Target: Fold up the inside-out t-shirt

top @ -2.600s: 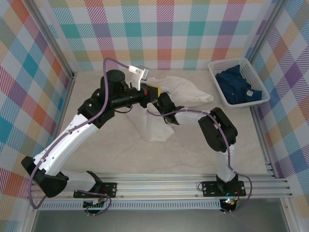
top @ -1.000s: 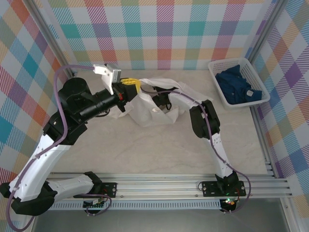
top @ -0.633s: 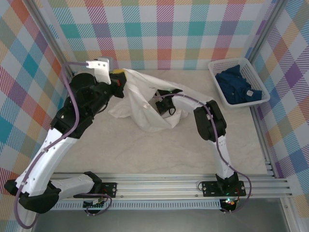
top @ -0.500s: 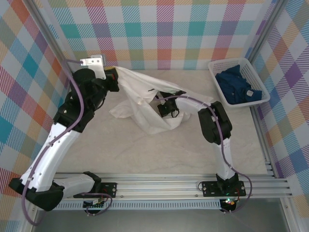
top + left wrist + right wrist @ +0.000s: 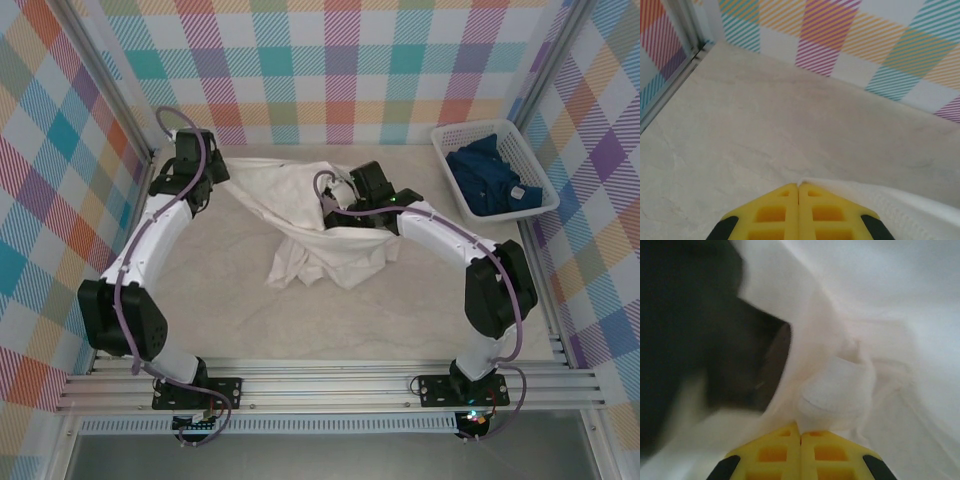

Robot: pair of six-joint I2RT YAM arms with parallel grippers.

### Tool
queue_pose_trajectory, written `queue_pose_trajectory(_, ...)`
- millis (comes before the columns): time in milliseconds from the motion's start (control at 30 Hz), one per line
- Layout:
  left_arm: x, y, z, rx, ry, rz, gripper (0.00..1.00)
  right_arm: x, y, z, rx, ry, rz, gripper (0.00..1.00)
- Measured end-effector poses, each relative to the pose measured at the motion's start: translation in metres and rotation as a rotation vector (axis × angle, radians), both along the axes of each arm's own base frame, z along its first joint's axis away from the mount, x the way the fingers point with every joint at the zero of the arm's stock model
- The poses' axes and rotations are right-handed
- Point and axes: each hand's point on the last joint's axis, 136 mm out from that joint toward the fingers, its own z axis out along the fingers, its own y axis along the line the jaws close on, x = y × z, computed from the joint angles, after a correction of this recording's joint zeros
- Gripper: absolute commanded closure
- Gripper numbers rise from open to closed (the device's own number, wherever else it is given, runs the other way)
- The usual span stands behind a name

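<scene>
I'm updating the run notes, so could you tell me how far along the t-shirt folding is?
Done: no fold yet; the t-shirt lies bunched on the table. In hand: the left gripper and right gripper are each shut on its fabric, stretching it between them. Left: flattening and every fold.

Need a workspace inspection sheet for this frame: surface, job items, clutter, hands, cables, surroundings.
Surface: pale marbled table, no spills seen.
Job's things: white t-shirt, crumpled mid-table, one part stretched toward the far left corner.
Clutter: white basket at far right, holding a dark blue garment.
Hands: left hand shut on the t-shirt's edge; right hand shut on a bunch of it.
Cables: purple cables along both arms, no snag seen.
Surroundings: checked walls; metal rails at the near edge.
</scene>
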Motion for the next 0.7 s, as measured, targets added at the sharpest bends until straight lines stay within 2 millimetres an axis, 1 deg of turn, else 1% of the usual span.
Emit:
queue_pose_trajectory(67, 0.001, 0.022, -0.013, -0.021, 0.026, 0.043, 1.0, 0.001, -0.002, -0.002, -0.016, -0.01, 0.001, 1.0)
queue_pose_trajectory(133, -0.002, 0.042, -0.02, -0.044, 0.039, 0.086, 1.0, 0.003, -0.005, -0.003, -0.034, -0.023, -0.007, 1.0)
queue_pose_trajectory(167, -0.002, 0.048, -0.023, -0.053, 0.042, 0.102, 1.0, 0.004, -0.006, -0.004, -0.043, -0.026, -0.013, 1.0)
queue_pose_trajectory(233, -0.005, 0.056, -0.03, -0.071, 0.052, 0.118, 1.0, 0.006, -0.007, -0.004, -0.047, -0.034, -0.018, 1.0)
queue_pose_trajectory(300, -0.006, 0.053, -0.039, -0.104, 0.055, 0.111, 1.0, 0.009, -0.005, 0.0, -0.028, -0.043, -0.027, 1.0)
queue_pose_trajectory(400, -0.012, 0.031, -0.064, -0.185, 0.05, 0.05, 1.0, 0.02, 0.003, 0.018, 0.032, -0.073, -0.061, 1.0)
queue_pose_trajectory(433, -0.019, 0.02, -0.077, -0.218, 0.06, 0.022, 1.0, 0.027, 0.006, 0.029, 0.062, -0.096, -0.079, 1.0)
queue_pose_trajectory(500, -0.032, -0.003, -0.096, -0.271, 0.079, -0.035, 1.0, 0.041, 0.014, 0.058, 0.135, -0.153, -0.109, 1.0)
queue_pose_trajectory(567, -0.045, -0.029, -0.107, -0.322, 0.078, -0.101, 1.0, 0.057, 0.02, 0.097, 0.227, -0.229, -0.136, 1.0)
queue_pose_trajectory(633, -0.059, -0.05, -0.109, -0.353, 0.063, -0.159, 1.0, 0.068, 0.024, 0.134, 0.316, -0.294, -0.154, 1.0)
queue_pose_trajectory(667, -0.066, -0.06, -0.107, -0.365, 0.048, -0.187, 1.0, 0.072, 0.025, 0.154, 0.366, -0.329, -0.158, 1.0)
queue_pose_trajectory(700, -0.071, -0.066, -0.103, -0.371, 0.035, -0.208, 1.0, 0.075, 0.026, 0.17, 0.408, -0.353, -0.159, 1.0)
